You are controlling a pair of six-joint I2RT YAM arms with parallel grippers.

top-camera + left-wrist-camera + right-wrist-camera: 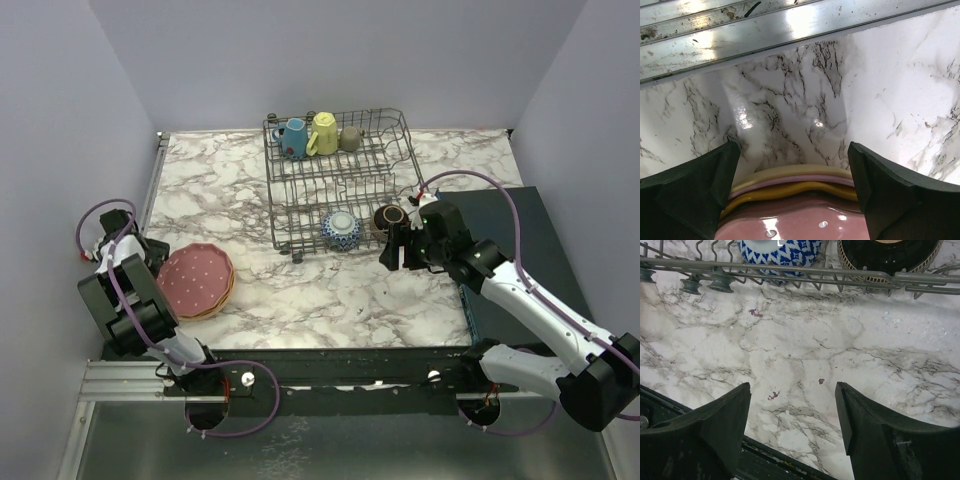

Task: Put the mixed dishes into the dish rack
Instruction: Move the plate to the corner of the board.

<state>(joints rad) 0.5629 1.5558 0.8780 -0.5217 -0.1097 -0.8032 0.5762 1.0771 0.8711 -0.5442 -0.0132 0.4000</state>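
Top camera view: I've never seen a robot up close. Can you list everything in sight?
Grey wire dish rack: one, grey, centre-back of the table.
Small mugs: three, blue mug, pale yellow mug, grey-beige mug, along the rack's far end.
Blue-white patterned bowl: one, inside the rack's near edge.
Dark brown bowl: one, rack's near right corner.
Stack of plates: count unclear, pink on top, yellow rims beneath, table's left side.
Dark flat box: one, table's right side.
White marble table: one.
Left pincer: open, at the plates' left edge.
Right pincer: open, empty, just before the rack.
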